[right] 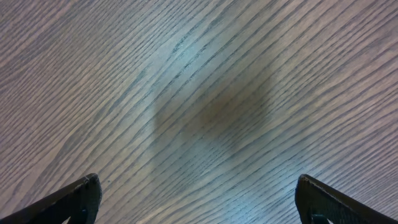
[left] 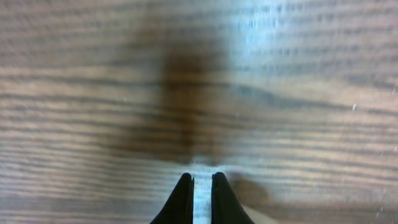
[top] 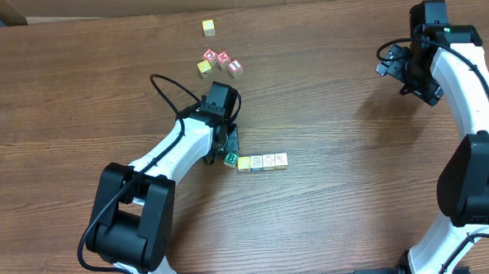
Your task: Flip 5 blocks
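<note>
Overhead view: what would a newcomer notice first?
A neat row of five small wooden alphabet cubes lies mid-table, with the left claw shut at its green "B" end. Further back sits a loose cluster of red-faced and yellow wooden cubes; the right claw hangs wide open at far right.

The overhead camera looks down at a slant from well above the desk (top: 331, 216), taking in both arms and the desk's far-left corner. The left wrist camera sits very close to the wood, blurred, with the left end effector (left: 202, 186) at its lower edge. The right wrist camera faces bare grain from farther off, the right end effector (right: 198, 186) spanning its lower corners. Each wrist view shares only a patch of desk with the overhead.
</note>
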You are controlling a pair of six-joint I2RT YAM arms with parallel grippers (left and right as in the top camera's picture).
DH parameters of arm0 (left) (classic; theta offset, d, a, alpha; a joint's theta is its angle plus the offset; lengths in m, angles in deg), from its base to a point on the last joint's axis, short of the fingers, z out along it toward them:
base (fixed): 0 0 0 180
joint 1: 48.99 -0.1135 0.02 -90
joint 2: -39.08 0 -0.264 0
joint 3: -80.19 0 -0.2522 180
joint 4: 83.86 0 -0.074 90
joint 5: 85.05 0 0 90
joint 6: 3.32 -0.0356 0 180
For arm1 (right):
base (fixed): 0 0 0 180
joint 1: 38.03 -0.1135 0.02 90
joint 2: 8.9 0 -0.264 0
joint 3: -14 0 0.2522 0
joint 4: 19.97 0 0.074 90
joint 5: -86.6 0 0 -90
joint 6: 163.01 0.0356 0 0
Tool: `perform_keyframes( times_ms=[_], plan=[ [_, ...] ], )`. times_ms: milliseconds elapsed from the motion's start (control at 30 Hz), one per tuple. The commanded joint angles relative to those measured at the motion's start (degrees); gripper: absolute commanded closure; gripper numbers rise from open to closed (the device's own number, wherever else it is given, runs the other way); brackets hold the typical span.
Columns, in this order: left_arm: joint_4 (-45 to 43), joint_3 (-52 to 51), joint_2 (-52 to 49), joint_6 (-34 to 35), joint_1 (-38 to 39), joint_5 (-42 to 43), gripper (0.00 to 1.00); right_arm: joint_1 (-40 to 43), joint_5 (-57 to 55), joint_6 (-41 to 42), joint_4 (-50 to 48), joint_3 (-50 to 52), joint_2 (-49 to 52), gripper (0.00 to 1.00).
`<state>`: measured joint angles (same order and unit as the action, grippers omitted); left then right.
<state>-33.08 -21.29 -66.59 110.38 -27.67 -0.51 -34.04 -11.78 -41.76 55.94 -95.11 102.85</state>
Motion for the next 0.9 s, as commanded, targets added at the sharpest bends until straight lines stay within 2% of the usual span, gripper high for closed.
perform_keyframes(
  times_ms=[0, 600, 867],
  plan=[
    [1.88, 0.66, -0.31, -0.96, -0.31, 2.4, 0.96, 0.0, -0.59, -0.22, -0.35, -0.61, -1.05, 0.0],
    [8.07, 0.66, -0.31, -0.35, -0.31, 7.39, 0.96, 0.0, -0.59, -0.22, -0.35, -0.63, -1.05, 0.0],
    [10.91, 4.26, -0.28, -0.37, -0.33, 0.94, 0.96, 0.0, -0.59, -0.22, -0.35, -0.63, -1.05, 0.0]
  ],
)
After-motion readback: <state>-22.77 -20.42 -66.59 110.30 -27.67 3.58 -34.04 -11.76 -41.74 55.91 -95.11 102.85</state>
